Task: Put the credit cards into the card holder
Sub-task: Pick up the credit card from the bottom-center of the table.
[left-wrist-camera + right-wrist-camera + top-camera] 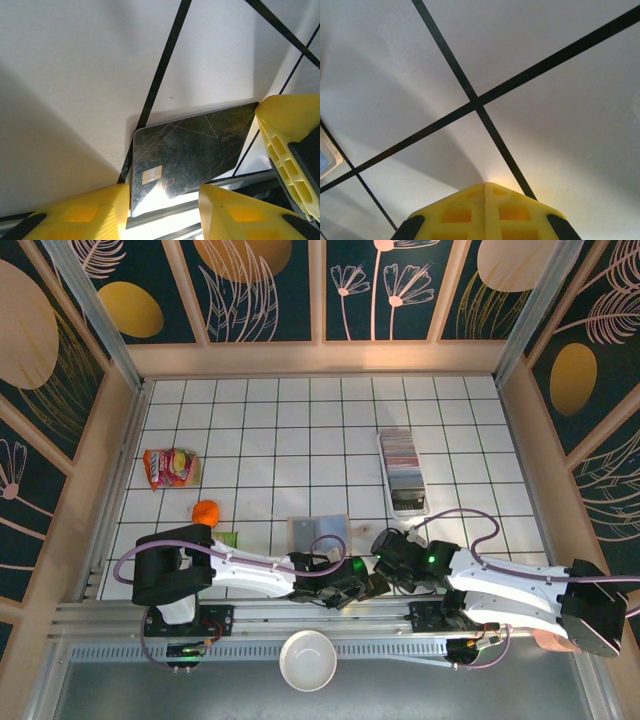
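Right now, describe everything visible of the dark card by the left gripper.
The dark card is glossy plastic with rounded corners, thin gold lines, a gold chip near its left end and small print at the right. It lies on the white table, across a black grid line. Its near edge sits between the left gripper's parted fingers; another yellow finger meets its right end.

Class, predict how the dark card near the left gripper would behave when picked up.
The dark card lies flat on the table, so its edge is probably hard to pinch. Its glossy face looks slippery. It is thin, so likely light.
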